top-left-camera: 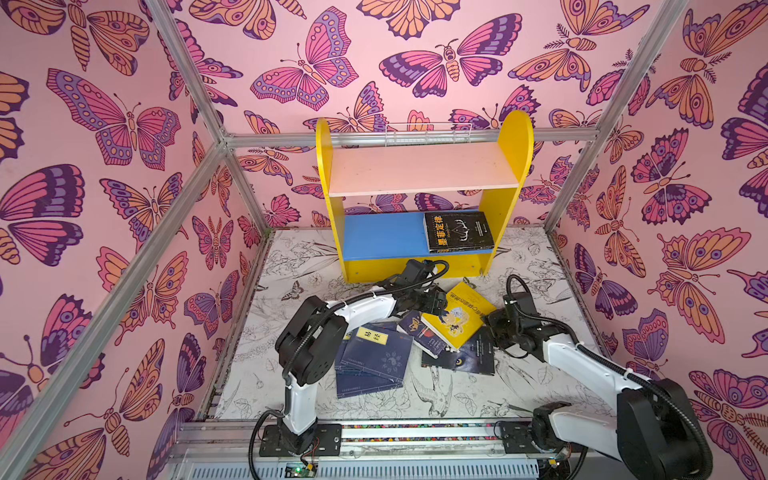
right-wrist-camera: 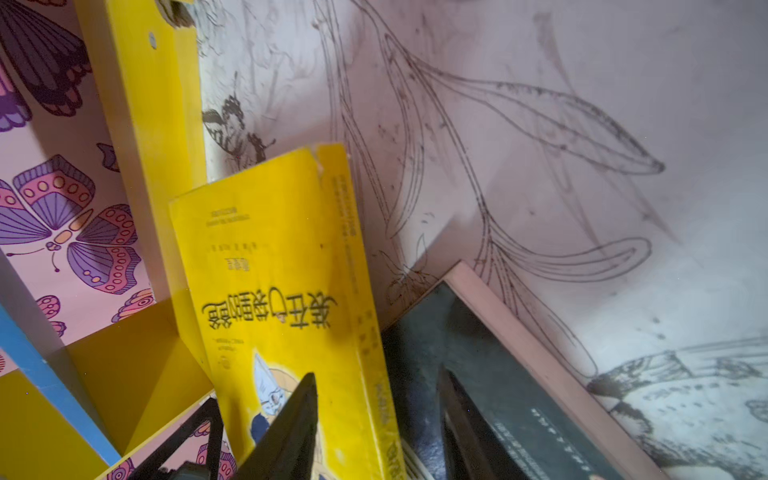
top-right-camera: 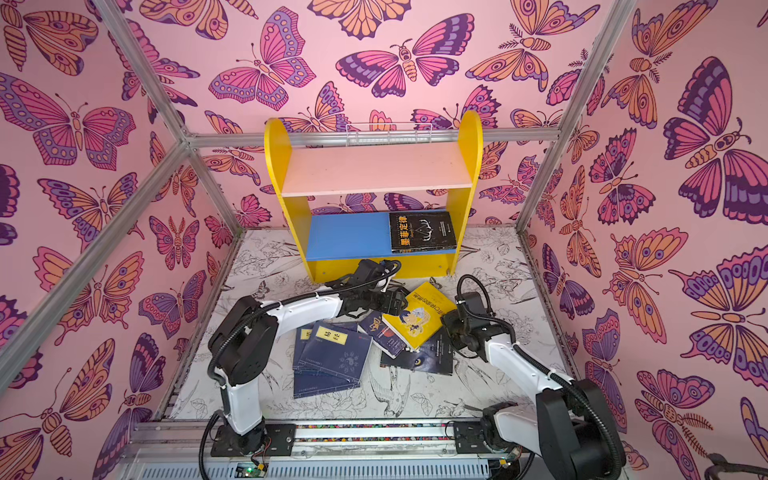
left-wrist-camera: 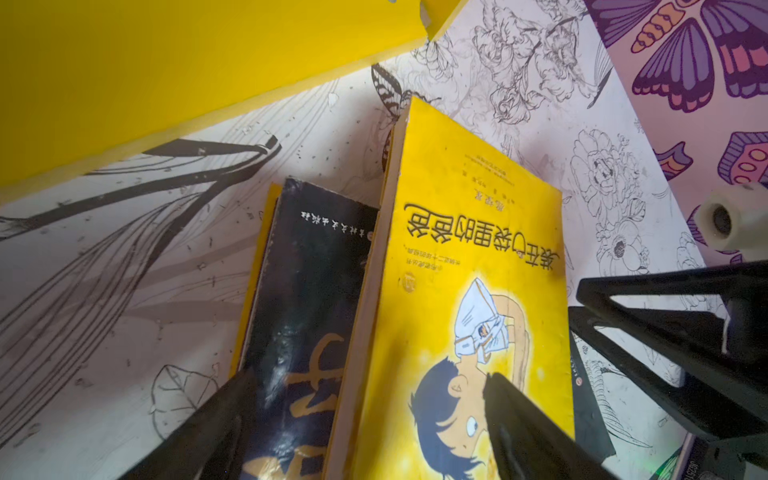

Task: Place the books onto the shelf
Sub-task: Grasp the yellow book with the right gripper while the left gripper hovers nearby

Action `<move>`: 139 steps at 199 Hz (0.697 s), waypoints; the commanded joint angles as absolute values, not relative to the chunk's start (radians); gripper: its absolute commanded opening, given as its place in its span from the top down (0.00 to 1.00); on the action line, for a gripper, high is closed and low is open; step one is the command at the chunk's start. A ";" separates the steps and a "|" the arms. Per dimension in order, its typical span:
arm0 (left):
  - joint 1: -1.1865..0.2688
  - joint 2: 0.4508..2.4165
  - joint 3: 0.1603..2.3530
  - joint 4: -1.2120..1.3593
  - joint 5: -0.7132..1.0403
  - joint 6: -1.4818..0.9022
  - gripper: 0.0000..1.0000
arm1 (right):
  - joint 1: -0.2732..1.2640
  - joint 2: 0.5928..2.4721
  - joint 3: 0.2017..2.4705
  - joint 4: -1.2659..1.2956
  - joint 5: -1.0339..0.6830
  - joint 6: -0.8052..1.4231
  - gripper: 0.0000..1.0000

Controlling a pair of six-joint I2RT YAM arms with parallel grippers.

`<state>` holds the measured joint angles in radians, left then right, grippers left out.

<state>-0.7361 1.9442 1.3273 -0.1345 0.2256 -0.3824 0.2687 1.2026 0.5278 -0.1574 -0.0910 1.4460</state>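
Left gripper (left-wrist-camera: 372,376) wide over yellow book (left-wrist-camera: 478,249) edge, right gripper (right-wrist-camera: 377,374) straddling spine

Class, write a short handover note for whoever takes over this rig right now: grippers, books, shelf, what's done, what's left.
Left gripper: open, jaws astride the yellow book's long edge.
Right gripper: jaws either side of that book's opposite edge; grip cannot be told.
Done: one black book lies flat at the right end of the shelf's blue lower board; pink upper board holds nothing.
Left: the yellow book, propped on two dark books on the table before the shelf, and the navy books stacked near the left arm.
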 commanded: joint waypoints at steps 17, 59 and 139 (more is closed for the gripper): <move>-0.735 1.995 1.343 -0.154 0.270 -0.366 0.29 | 0.265 1.217 0.497 -0.082 -0.106 1.473 0.57; -0.735 2.028 1.357 -0.187 0.276 -0.374 0.44 | 0.264 1.294 0.475 0.093 -0.160 1.465 0.59; -0.736 2.065 1.387 -0.219 0.293 -0.374 0.46 | 0.264 1.276 0.526 0.245 -0.245 1.348 0.91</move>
